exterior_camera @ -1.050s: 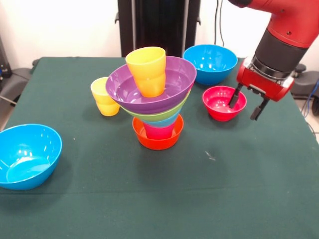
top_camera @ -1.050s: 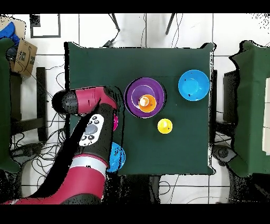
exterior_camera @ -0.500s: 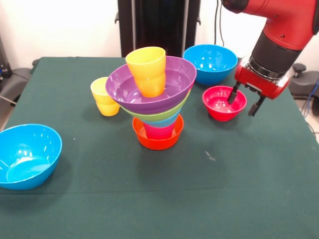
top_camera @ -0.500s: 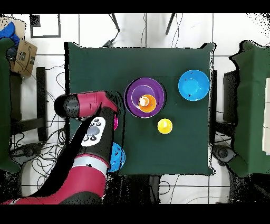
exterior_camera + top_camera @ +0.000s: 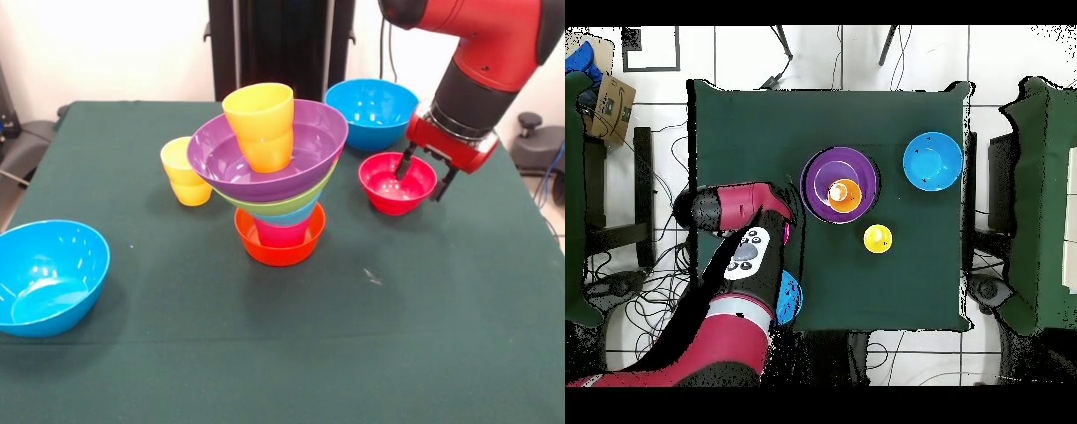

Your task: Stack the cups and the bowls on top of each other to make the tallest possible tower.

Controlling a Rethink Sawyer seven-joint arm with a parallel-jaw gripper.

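Note:
The tower (image 5: 277, 208) stands mid-table: an orange bowl (image 5: 279, 249) as base, a red-pink cup, light blue and lime green bowls, then the wide purple bowl (image 5: 265, 157) with an orange cup (image 5: 260, 124) in it. From overhead I see the purple bowl (image 5: 840, 183) and the orange cup (image 5: 844, 193). A yellow cup (image 5: 185, 172) stands beside the tower. My gripper (image 5: 421, 185) is open at the small red bowl (image 5: 394, 184), one finger inside its right rim and the other outside. In the overhead view the arm hides the gripper.
One large blue bowl (image 5: 48, 274) sits near the front left corner. Another blue bowl (image 5: 372, 110) sits at the far edge behind the red bowl. Overhead, the yellow cup (image 5: 877, 238) and a blue bowl (image 5: 932, 161) show; the arm (image 5: 735, 270) half covers the other blue bowl (image 5: 789, 296).
The gripper has shifted left and toward the table's far side, ending closer over the red bowl's right rim. It stays open. The bowls, cups and tower have not moved.

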